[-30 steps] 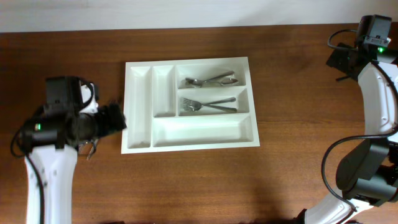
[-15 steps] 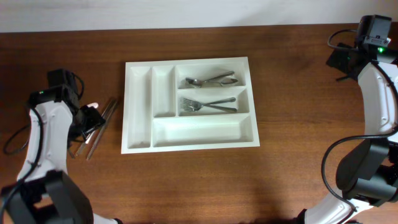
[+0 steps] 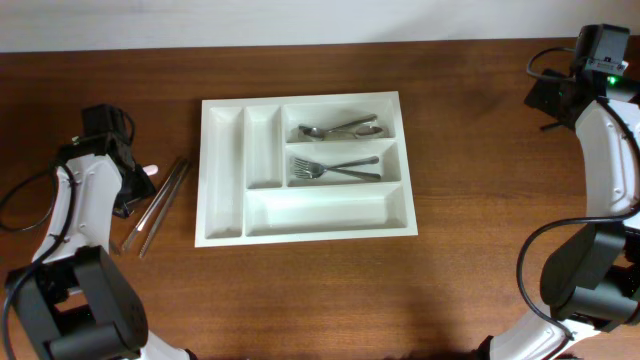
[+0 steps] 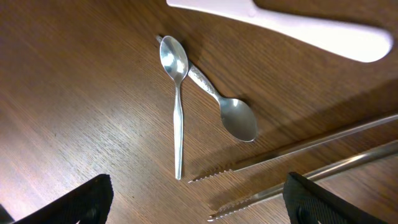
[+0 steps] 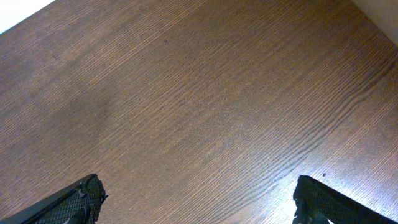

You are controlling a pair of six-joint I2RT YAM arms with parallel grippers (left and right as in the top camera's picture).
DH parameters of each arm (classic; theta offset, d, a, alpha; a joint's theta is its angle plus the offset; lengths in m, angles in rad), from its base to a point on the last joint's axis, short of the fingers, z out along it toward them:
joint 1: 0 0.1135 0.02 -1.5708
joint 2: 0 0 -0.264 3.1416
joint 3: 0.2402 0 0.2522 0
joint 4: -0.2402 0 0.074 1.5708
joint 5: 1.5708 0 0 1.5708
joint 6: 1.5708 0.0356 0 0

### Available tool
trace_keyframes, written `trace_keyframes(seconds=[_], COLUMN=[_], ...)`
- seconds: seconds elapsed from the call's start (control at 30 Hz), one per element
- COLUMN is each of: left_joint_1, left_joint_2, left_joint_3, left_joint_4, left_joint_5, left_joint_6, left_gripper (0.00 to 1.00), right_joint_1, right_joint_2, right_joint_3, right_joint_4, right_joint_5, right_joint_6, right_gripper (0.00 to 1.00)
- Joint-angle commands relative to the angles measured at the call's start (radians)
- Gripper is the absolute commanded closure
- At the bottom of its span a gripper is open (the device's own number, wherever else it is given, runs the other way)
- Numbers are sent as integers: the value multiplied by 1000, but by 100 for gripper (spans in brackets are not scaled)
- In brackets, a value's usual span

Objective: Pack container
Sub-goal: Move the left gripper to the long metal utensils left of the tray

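Note:
The container [image 3: 225, 190], a big white tray, lies mid-table. Two spoons [image 3: 340, 130] rest in its upper right compartment and two forks [image 3: 335, 169] in the one below; the other compartments are bare. My left gripper [image 3: 130, 190] hovers left of the tray, open [image 4: 199, 211], with nothing between its fingers [image 4: 93, 199]. Under it lie two loose spoons [image 4: 180, 106], two serrated knives [image 4: 311, 147] and a white plastic utensil [image 4: 280, 25]. My right gripper [image 5: 202, 208] is open above bare wood at the far right corner.
The two knives [image 3: 165, 200] lie side by side just off the tray's left wall. The table's back edge meets a white wall. The right arm [image 3: 605, 150] stands along the right edge.
The left arm has pulled back leftward from the tray's left edge, uncovering the knives. Its gripper now hangs over the loose cutlery. The right arm has not moved.

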Motion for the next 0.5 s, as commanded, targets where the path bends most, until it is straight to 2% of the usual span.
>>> trace_keyframes(seconds=[0.0, 0.1, 0.47], left_joint_1=[0, -1, -1], left_joint_2=[57, 99, 226], left_joint_3=[8, 8, 8], left_joint_4=[-5, -12, 3], left_joint_5=[-18, 2, 12], left_joint_6=[30, 30, 30], left_gripper=[11, 16, 17], right_joint_1=[-3, -3, -3], right_joint_2=[-4, -4, -4], right_joint_3=[6, 6, 6], right_joint_4=[0, 0, 0], right_joint_5=[2, 2, 2], right_joint_6=[1, 1, 1], right_gripper=[1, 1, 1])
